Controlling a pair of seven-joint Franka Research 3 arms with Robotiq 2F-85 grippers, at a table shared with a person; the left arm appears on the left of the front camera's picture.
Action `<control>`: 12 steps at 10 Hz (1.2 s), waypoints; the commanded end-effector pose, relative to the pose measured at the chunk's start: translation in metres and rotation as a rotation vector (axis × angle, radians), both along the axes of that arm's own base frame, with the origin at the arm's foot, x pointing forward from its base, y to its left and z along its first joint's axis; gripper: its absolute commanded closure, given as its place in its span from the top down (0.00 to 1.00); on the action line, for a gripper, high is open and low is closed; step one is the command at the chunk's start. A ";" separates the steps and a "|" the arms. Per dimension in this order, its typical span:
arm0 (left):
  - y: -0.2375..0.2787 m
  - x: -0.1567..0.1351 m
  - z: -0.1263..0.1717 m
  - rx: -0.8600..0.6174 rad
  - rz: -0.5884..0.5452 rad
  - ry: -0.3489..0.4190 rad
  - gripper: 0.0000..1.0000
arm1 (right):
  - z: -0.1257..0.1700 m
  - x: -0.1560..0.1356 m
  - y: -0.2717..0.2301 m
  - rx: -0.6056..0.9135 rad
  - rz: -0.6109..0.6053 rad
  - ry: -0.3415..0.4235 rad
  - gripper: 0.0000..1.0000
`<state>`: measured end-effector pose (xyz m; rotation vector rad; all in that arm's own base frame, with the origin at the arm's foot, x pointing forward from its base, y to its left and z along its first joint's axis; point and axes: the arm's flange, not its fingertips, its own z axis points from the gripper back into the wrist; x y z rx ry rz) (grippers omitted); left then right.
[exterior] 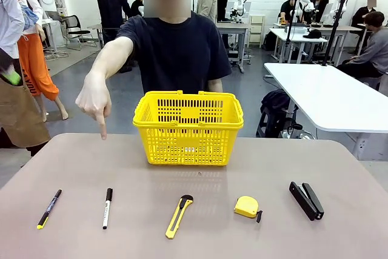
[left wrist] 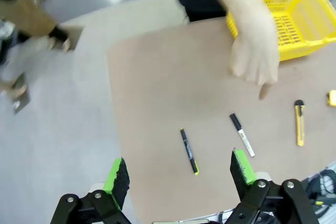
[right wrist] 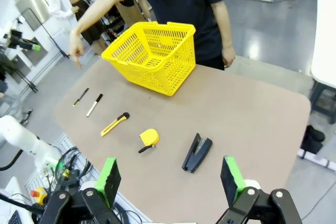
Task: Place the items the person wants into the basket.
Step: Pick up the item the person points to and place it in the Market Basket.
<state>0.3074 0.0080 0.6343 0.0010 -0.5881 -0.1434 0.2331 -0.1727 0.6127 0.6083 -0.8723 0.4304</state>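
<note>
**Operator:** How far along am I?

**Spotter:** You're at the very start, by my reading. The person [exterior: 176, 47] stands at 12 o'clock of the table [exterior: 242, 168]. The basket [exterior: 188, 141] sits just in front of them, and nothing shows inside it. All five tools lie in a row along your near edge, well apart from one another. Largest first, counted from the basket: the stapler [exterior: 306, 200] at 4 o'clock, the utility knife [exterior: 178, 216] at 6, the marker [exterior: 107, 208] at 7, the pen [exterior: 49, 208] at 8, and the tape measure [exterior: 246, 207] at 5.

**Operator:** Which one first?

**Spotter:** The person's hand [exterior: 94, 102] hangs between 9 and 10 o'clock of the basket, one finger aimed down at the table. The marker lies at 6 o'clock of that fingertip, so I'd guess that's your first pick. The stapler and tape measure are left to do too.

**Operator:** And my grippers?

**Spotter:** Your left gripper [left wrist: 179, 170] hangs over the table, jaws spread wide and empty, with the pen below between its pads. Your right gripper [right wrist: 169, 176] is equally wide and empty, with the stapler at its 1 o'clock.
</note>
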 end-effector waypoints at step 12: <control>-0.111 0.047 -0.154 -0.099 0.139 0.343 1.00 | -0.002 0.000 0.000 0.001 0.013 -0.006 1.00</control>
